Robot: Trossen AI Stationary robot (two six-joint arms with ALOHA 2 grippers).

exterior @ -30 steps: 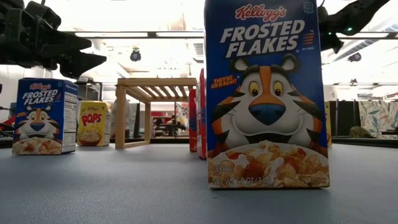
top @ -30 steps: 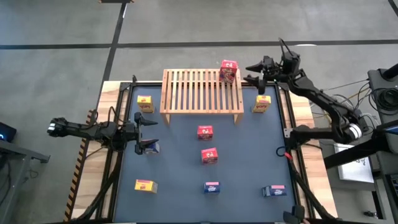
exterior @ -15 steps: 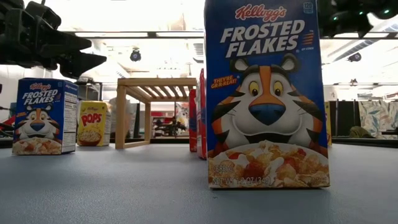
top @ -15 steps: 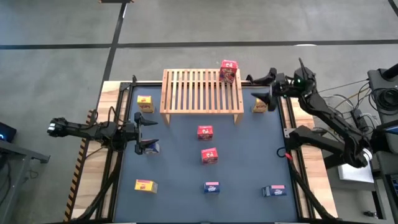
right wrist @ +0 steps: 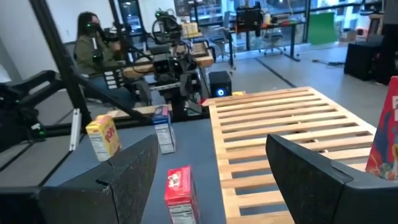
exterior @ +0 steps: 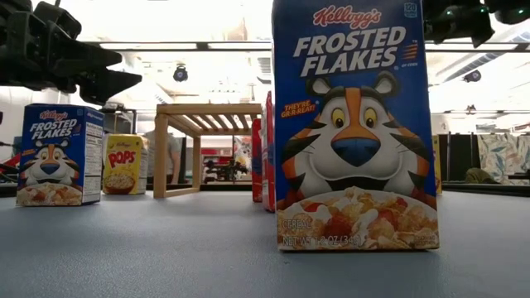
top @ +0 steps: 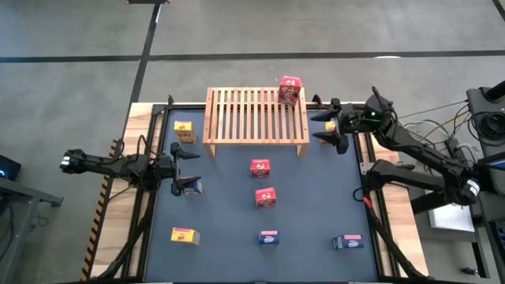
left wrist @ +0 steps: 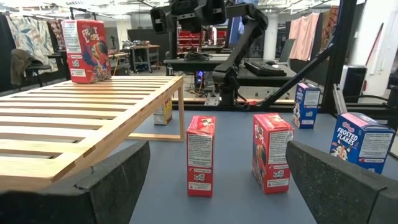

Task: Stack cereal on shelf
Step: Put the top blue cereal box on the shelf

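1. Where the dark table (top: 316,205) ends nearest the low camera, 3 boxes stand in a row: a yellow box (top: 185,235) toward the left side, a blue box (top: 268,237) in the middle and another blue box (top: 346,242) toward the right.
2. Farther in, 2 red boxes stand upright mid-table, one (top: 265,197) just behind the other (top: 260,167), both apart from the rack.
3. Level with them on the left side, the left gripper (top: 186,168) hovers with its fingers spread wide, holding nothing; a third blue box (top: 192,187) lies just beside its fingertips.
4. Beyond that, the wooden shelf (top: 256,116) stands at the far middle of the table, its slatted top bare save for 1 red box (top: 289,89) upright at its far right corner.
5. A yellow box (top: 183,131) stands on the table just left of the shelf.
6. Right of the shelf, the right gripper (top: 330,131) hangs with fingers wide apart and empty, over another yellow box (top: 331,125) that is mostly hidden beneath it.
7. A seated person (right wrist: 93,46) shows in the room behind the table.
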